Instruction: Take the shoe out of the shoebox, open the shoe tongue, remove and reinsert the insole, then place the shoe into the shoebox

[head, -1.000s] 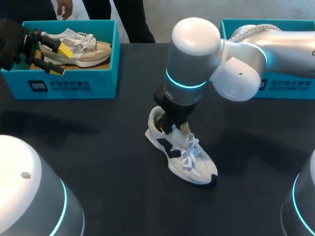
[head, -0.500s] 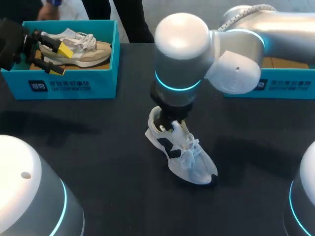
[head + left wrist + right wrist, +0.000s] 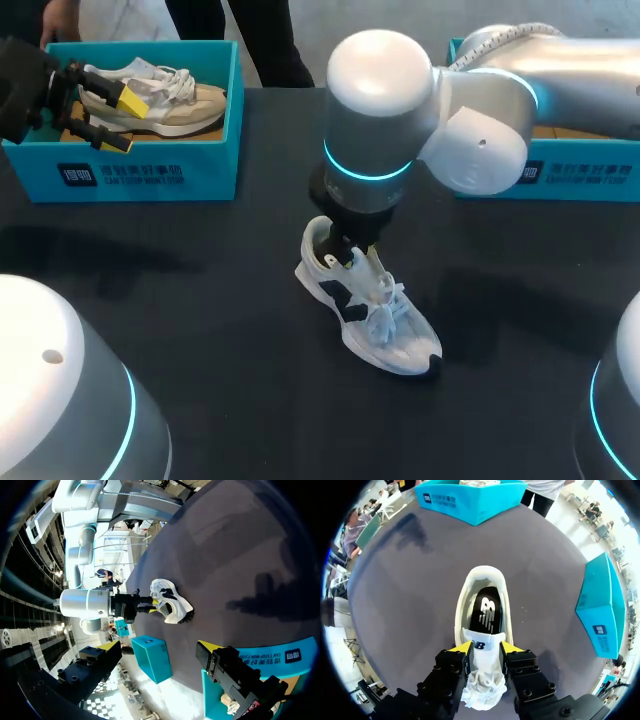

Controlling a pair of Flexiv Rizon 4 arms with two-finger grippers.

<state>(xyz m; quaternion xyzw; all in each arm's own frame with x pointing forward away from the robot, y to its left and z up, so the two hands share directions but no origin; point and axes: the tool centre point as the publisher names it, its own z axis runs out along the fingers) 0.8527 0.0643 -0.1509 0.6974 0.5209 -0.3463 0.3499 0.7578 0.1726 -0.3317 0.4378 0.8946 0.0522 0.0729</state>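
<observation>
A white shoe (image 3: 372, 315) with dark blue side marks lies on the black table, toe toward the front. My right gripper (image 3: 352, 256) is down at the shoe's opening, shut on the white shoe tongue (image 3: 483, 652), with a yellow tip against each side of it. Ahead of the tongue, the black insole (image 3: 488, 611) with a white logo lies inside the shoe. My left gripper (image 3: 106, 118) hangs open at the near left corner of the left shoebox (image 3: 150, 172), holding nothing. From the left wrist the shoe (image 3: 172, 605) shows far off.
A beige shoe (image 3: 165, 98) lies in the teal left shoebox. A second teal shoebox (image 3: 590, 180) stands at the back right, partly hidden by my right arm. Bare black tabletop surrounds the white shoe.
My right arm rose a little over the shoe, and its fingers drew in on the tongue. The left arm has not moved.
</observation>
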